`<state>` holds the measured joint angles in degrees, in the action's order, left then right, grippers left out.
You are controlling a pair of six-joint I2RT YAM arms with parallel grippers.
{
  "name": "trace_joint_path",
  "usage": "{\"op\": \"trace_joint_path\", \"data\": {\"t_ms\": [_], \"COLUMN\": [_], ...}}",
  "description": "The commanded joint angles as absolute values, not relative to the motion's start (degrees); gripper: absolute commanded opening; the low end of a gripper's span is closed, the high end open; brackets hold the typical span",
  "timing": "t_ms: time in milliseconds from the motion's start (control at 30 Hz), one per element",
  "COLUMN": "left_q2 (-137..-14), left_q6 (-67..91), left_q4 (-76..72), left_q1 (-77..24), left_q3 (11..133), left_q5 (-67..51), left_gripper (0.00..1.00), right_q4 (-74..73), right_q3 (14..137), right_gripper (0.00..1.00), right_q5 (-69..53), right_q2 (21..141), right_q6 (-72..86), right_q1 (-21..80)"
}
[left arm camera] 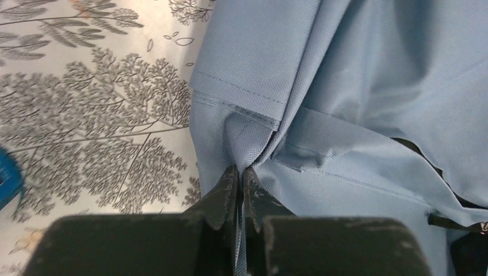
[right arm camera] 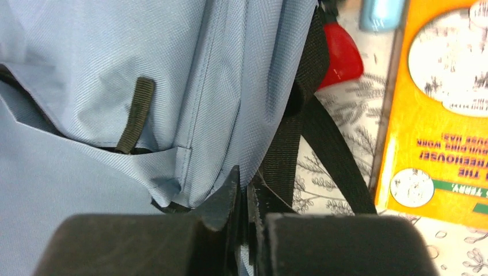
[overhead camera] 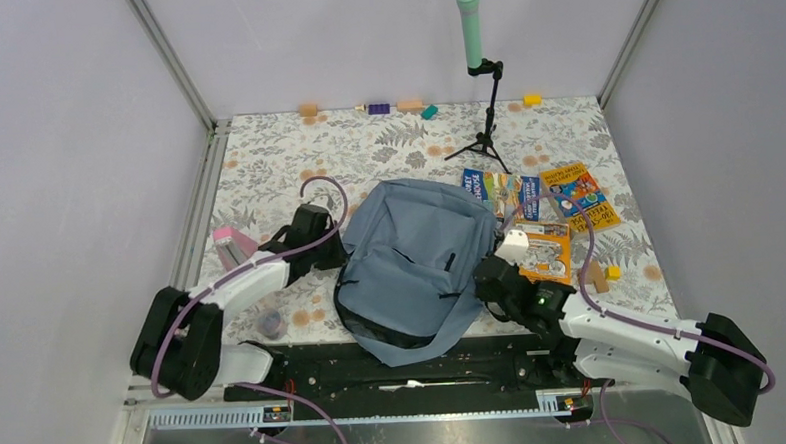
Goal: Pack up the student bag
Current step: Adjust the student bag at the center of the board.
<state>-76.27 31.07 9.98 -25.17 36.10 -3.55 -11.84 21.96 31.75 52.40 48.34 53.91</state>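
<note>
The left gripper [left arm camera: 241, 177] is pinched tight on a fold of grey-blue fabric at the left edge of the student bag [overhead camera: 416, 256] — the cloth puckers up from between its closed tips. The right gripper [right arm camera: 244, 184] is clamped the same way on the bag's right side seam, just beside a black strap [right arm camera: 325, 138]. The bag lies mid-way across the floral table [overhead camera: 366, 143], between the two arms, with an orange book [right arm camera: 443, 115] just to its right and a small tripod [overhead camera: 485, 138] beyond it.
</note>
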Motion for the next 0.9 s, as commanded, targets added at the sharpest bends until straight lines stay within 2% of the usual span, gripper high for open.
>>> {"op": "trace_joint_path", "data": {"t_ms": [0, 300, 600, 633, 667, 733, 767, 867], "left_q2": [-66.8, -55.2, -51.0, -50.3, -49.6, -48.3, -47.7, -46.5], "left_q6": [32.8, 38.1, 40.3, 40.3, 40.3, 39.8, 39.3, 37.3], "left_q4": [9.6, 10.0, 12.7, 13.2, 13.7, 14.5, 14.7, 14.8], "left_q1": [-25.2, -27.2, -29.7, -29.8, -29.8, -30.2, -30.4, -31.6], "left_q3": [34.2, 27.8, 25.7, 25.6, 25.7, 26.2, 26.6, 28.6], "left_q5": [-1.7, -2.7, -1.7, -1.0, -0.3, 1.6, 2.0, 2.6], "left_gripper": [0.0, 0.0, 0.0, 0.04, 0.15, 0.43, 0.56, 0.72], "right_q4": [-5.4, 3.5, 3.9, 3.7, 3.0, 1.8, 1.1, 0.4], "right_q3": [31.3, 44.5, 62.5, 63.8, 64.9, 66.9, 67.6, 67.7], "right_gripper": [0.0, 0.0, 0.0, 0.0, 0.0, 0.1, 0.17, 0.47], "right_q5": [32.6, 15.5, 8.5, 8.2, 7.9, 7.3, 7.2, 6.6], "right_q2": [54.6, 70.8, 91.9, 93.4, 94.6, 96.6, 96.9, 95.4], "right_q6": [35.7, 23.3, 18.5, 18.5, 18.5, 18.5, 18.6, 18.4], "right_q1": [53.1, 40.7, 38.2, 38.1, 38.1, 38.1, 38.1, 38.0]}}
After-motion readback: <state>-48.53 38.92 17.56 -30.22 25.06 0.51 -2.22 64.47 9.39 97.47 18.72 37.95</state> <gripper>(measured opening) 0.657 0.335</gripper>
